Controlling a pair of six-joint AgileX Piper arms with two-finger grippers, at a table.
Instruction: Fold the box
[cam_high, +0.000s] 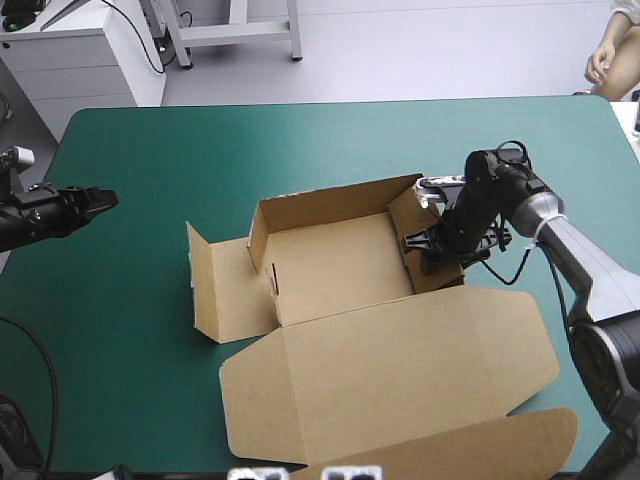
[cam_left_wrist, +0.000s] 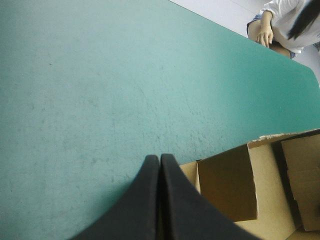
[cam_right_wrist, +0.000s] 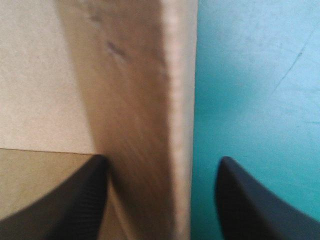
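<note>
Right gripper (cam_right_wrist: 162, 162), right of centre: fingers apart, astride the brown box's (cam_high: 340, 265) wall. Left gripper (cam_high: 100, 200), left edge: closed, empty. Lid flap cut off at the bottom.

Brown box (cam_high: 340, 265), lid flat, right end effector (cam_high: 428, 248) at its right wall.

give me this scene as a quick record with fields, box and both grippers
box: brown, partly folded, some walls raised
lid: flat on the table, toward the near edge
left gripper: shut, empty, apart from the box, to its left
right gripper: open, straddling the right wall
</note>
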